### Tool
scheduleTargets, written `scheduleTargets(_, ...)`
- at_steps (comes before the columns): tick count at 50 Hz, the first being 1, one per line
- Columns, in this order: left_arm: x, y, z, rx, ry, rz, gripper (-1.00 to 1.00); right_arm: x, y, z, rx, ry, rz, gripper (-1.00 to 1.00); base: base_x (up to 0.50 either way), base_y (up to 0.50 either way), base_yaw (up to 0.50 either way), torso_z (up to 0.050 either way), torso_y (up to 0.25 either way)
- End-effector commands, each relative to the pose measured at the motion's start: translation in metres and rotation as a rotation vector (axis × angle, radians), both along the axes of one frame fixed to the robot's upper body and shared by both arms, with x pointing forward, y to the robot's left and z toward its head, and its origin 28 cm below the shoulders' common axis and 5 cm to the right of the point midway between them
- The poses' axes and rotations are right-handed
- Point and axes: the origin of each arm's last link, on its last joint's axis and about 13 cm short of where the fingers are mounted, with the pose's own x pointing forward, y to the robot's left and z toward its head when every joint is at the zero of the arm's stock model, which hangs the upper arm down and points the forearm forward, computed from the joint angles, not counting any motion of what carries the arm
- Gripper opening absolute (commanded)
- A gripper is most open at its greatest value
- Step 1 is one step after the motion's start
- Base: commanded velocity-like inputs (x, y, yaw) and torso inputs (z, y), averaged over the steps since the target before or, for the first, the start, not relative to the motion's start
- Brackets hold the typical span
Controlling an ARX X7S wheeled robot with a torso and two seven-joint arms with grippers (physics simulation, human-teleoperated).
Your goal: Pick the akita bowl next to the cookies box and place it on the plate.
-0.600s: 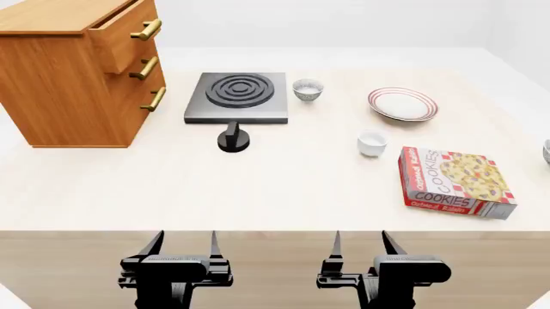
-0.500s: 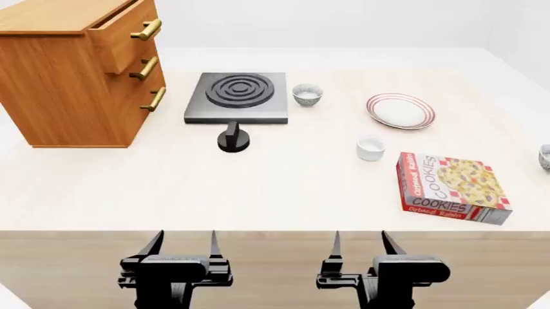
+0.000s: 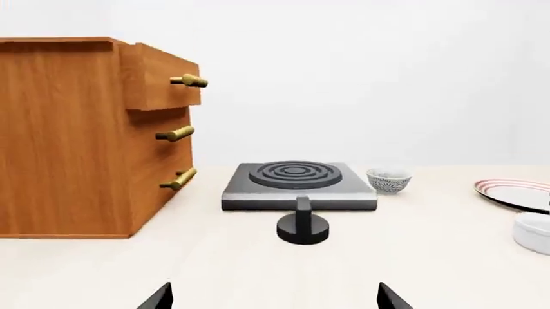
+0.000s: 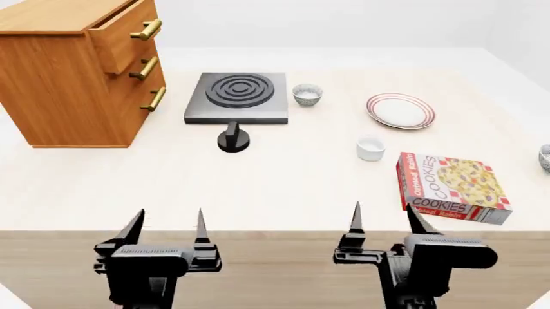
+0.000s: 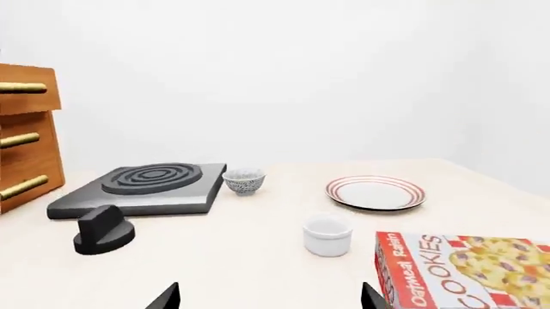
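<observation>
The akita bowl [image 4: 545,158], greyish and seemingly speckled, sits half cut off at the far right beside the cookies box [image 4: 452,187]. Both the left gripper [image 4: 166,225] and right gripper [image 4: 387,220] are spread wide, holding nothing.

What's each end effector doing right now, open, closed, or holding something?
Left end effector: open, holding nothing, near the table's front edge.
Right end effector: open, holding nothing, also short of every object.

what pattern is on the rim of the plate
Thin red concentric rings on white, around the plate rim; clearest in the right wrist view.
</observation>
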Motion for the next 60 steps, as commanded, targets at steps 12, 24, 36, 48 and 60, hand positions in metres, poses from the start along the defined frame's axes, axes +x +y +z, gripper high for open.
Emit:
scheduleTargets(12,-0.062,0.03,0.132,0.102,-0.494,0.157,1.0,-0.056,-0.034,0.138,0.037,-0.483,-0.091,1.0,0.0,0.0,0.0,0.0,0.0)
scheduleTargets(24,-0.061,0.032,0.131,0.099,-0.501,0.167,1.0,-0.055,-0.036,0.137,0.068,-0.494,-0.084,1.0,0.0,0.0,0.0,0.0,0.0)
scheduleTargets(36,-0.063,0.033,0.132,0.093,-0.505,0.158,1.0,-0.054,-0.033,0.134,0.098,-0.465,-0.048,1.0,-0.01,-0.17,0.0,0.0,0.0)
scheduleTargets(48,-0.066,0.031,0.132,0.096,-0.509,0.141,1.0,-0.054,-0.032,0.134,0.094,-0.463,-0.045,1.0,-0.07,-0.5,0.0,0.0,0.0)
scheduleTargets(60,-0.064,0.031,0.131,0.092,-0.51,0.142,1.0,-0.053,-0.033,0.133,0.09,-0.462,-0.046,1.0,-0.09,-0.5,0.0,0.0,0.0)
